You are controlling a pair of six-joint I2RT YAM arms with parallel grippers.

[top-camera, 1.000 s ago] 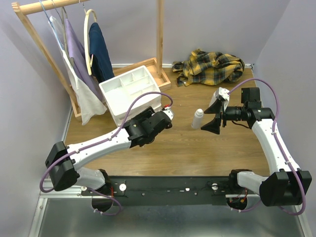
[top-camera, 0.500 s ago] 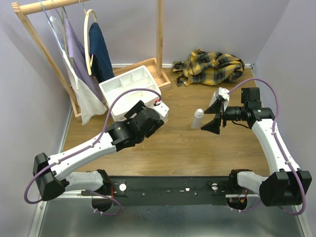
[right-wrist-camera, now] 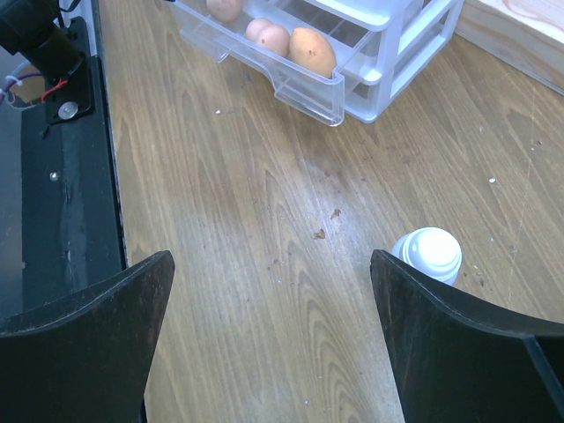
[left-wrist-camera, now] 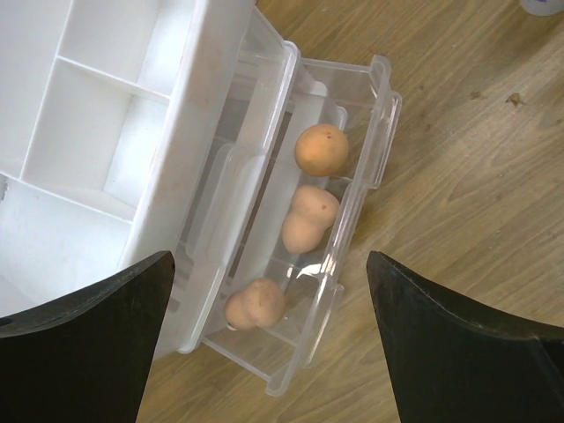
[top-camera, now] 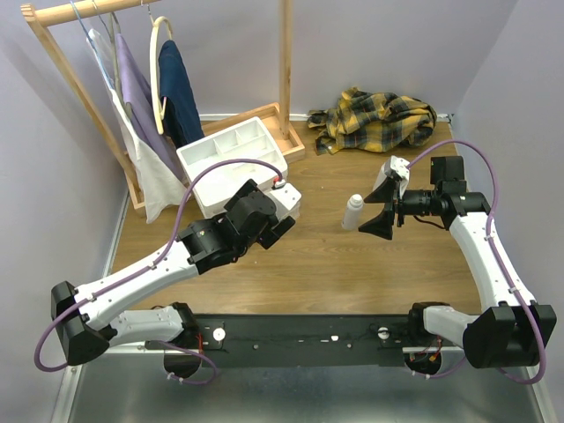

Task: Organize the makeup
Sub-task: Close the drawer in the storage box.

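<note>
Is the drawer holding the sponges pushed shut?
No, the clear drawer stands pulled out of the white unit, with the peach sponges lying in it.

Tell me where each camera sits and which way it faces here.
Top external: fixed high behind the arm bases, looking down across the table towards the clothes rack and plaid cloth; the left arm and right arm show whole.
Left wrist: above the white drawer unit, looking down into its open drawer with peach sponges; the left hand shows, fingers spread.
Right wrist: above the table, facing the drawer unit past a white bottle; the right hand shows, fingers spread.
Shared: both wrist views show the sponges in the drawer.
</note>
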